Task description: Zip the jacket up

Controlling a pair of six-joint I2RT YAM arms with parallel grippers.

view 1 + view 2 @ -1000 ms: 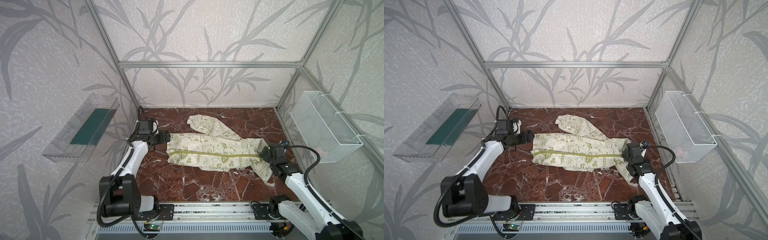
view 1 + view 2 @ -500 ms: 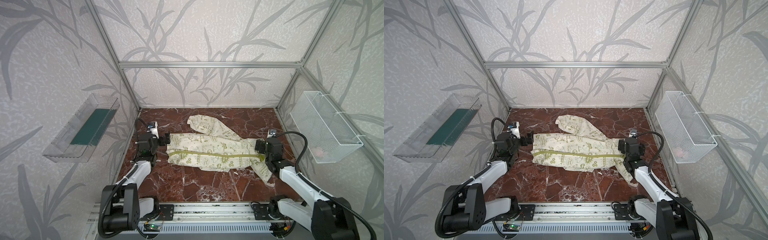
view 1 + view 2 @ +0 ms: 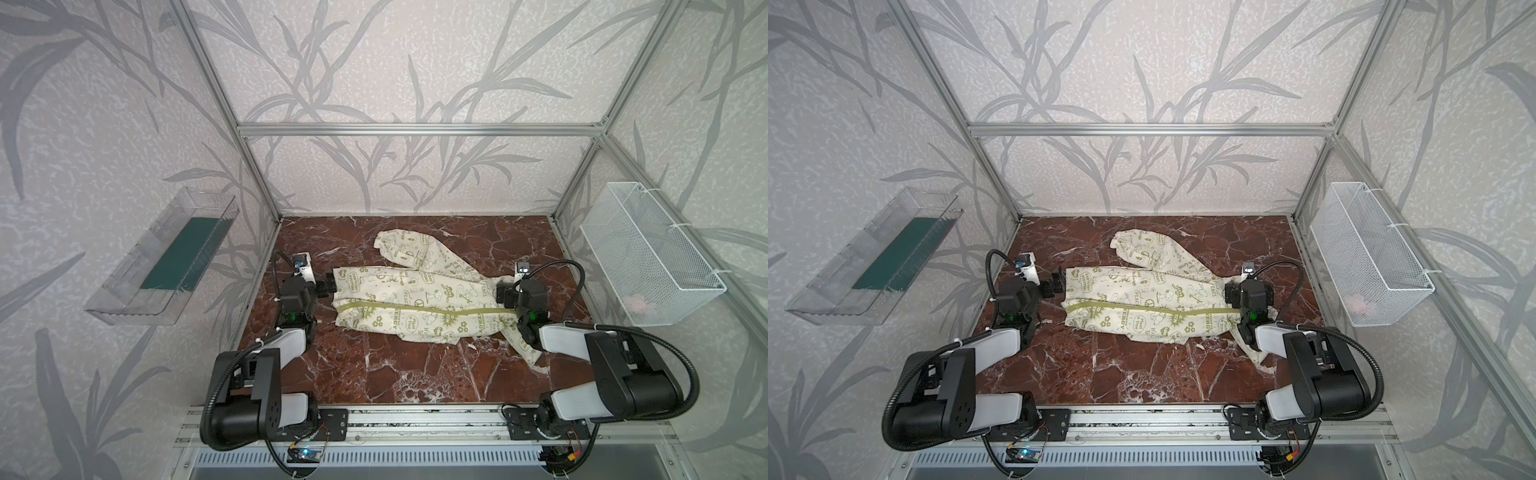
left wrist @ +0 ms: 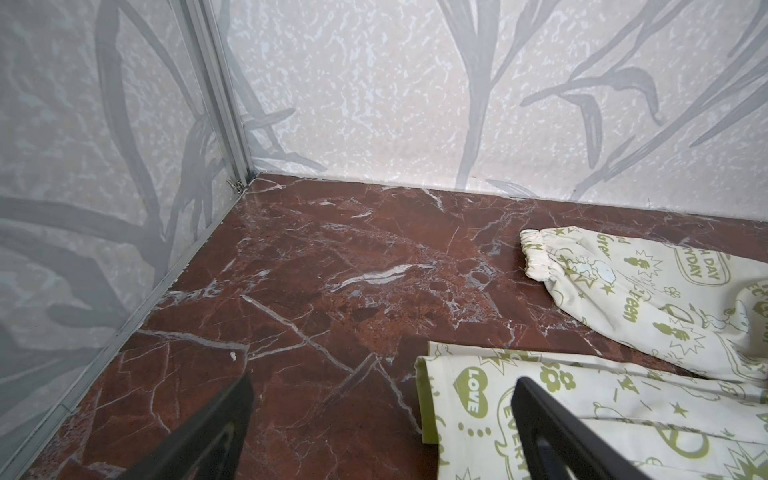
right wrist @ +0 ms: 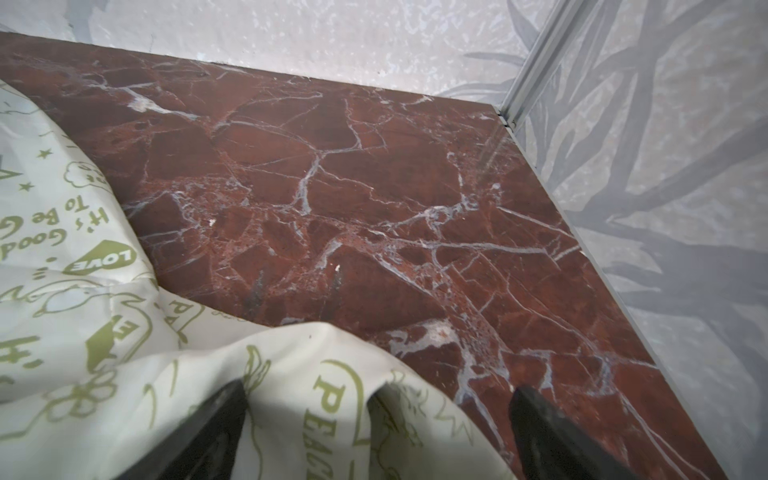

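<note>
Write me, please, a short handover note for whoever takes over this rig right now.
Left gripper: open, empty, at the jacket's hem end.
Right gripper: open, over the collar end, cloth between the fingers but not pinched.
Jacket lies on the table. Zipper looks closed along all that shows; its collar end is hidden under that gripper.
Left: check that end, then likely retract.
</note>
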